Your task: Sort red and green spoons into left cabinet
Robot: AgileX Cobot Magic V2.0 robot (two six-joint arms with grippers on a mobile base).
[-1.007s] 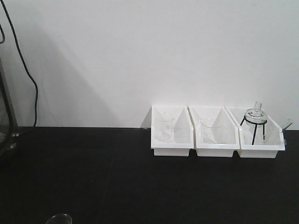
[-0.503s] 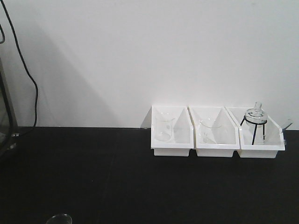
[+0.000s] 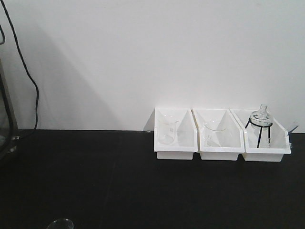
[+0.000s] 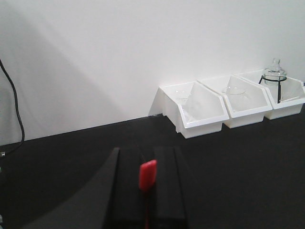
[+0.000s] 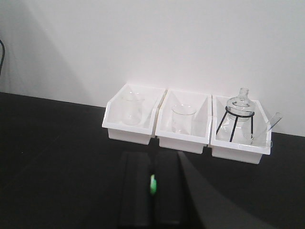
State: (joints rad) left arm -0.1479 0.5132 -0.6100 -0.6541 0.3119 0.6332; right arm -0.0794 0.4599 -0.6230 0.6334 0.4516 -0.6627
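Note:
In the left wrist view my left gripper is shut on nothing; its red marker shows between the black fingers. In the right wrist view my right gripper is shut on nothing; its green marker is seen as a small green sliver between the fingers. Both grippers hang above the black table. Neither gripper shows in the front view. Three white bins stand in a row at the wall; the left bin holds a glass beaker. The edge of a glass cabinet is in view at the left of the front view.
The middle bin holds a glass beaker. The right bin holds a glass flask on a black tripod. A black cable hangs at the left wall. A glass rim shows at the bottom edge.

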